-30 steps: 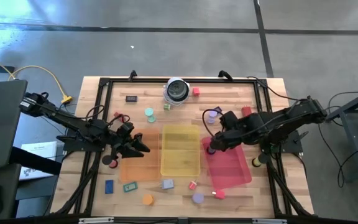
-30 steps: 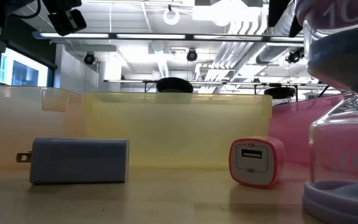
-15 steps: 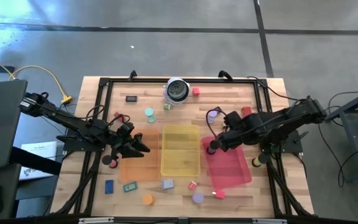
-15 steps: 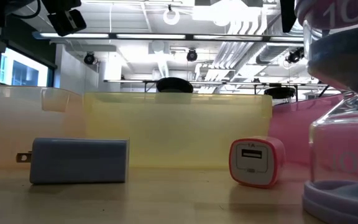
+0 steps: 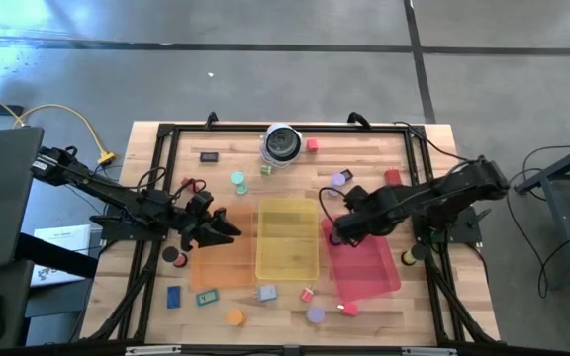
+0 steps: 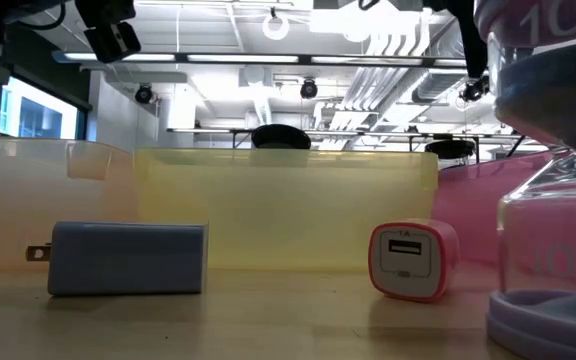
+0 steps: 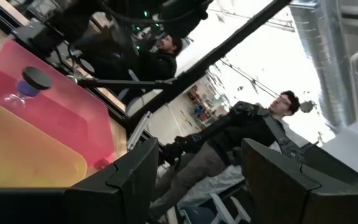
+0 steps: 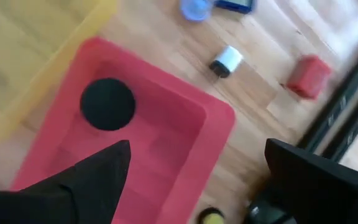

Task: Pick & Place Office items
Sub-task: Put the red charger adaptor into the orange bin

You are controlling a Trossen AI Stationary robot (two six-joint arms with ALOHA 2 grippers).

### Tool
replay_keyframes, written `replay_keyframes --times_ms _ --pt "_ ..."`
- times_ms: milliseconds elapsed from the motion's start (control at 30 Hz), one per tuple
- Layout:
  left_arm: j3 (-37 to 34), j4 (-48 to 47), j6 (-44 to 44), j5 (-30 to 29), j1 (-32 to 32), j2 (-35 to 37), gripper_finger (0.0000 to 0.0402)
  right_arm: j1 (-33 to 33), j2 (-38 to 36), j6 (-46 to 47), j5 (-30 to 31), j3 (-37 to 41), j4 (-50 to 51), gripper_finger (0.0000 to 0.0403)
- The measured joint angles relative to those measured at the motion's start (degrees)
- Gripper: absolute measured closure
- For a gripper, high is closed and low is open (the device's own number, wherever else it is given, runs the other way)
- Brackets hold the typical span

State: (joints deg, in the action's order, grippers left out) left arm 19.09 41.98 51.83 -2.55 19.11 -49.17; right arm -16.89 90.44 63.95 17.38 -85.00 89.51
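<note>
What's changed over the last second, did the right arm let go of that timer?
No, the timer was already free. The right gripper has opened wider and come down a little near the purple-topped timer, which still stands free in the red tray, seen as a black disc from above. The left gripper hasn't moved, open over the orange tray. The loose items look unmoved.

1. You have three trays [image 5: 287,237] side by side at mid-table.
2. A disc-topped timer [image 8: 107,103] stands in the right tray's far-left corner.
3. Small items [image 5: 265,294] lie scattered around.
</note>
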Motion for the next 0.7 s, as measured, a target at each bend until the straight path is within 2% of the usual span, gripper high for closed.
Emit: replay_keyframes --times_ms 67,200,400,533,700 --pt "0.00 0.12 0.00 -2.33 0.00 -0.10 0.0178 0.97 0.09 -3.26 0.84 0.01 0.25 0.0041" --pt "0.00 0.11 0.00 -7.07 -0.09 -0.15 0.0178 3.53 -0.13 -3.16 3.81 0.01 0.50 0.0041" --pt "0.00 0.07 0.04 -8.56 -1.23 -0.15 0.0178 10.16 -5.30 -8.92 5.19 0.78 0.38 0.0041" --pt "0.00 0.07 0.13 -8.57 -2.52 -0.15 0.0178 17.15 -11.10 -8.90 5.11 5.37 0.47 0.0041" --pt "0.00 0.07 0.28 -8.59 -4.59 -0.15 0.0178 26.66 -19.15 -8.75 4.66 14.84 0.19 0.0041"
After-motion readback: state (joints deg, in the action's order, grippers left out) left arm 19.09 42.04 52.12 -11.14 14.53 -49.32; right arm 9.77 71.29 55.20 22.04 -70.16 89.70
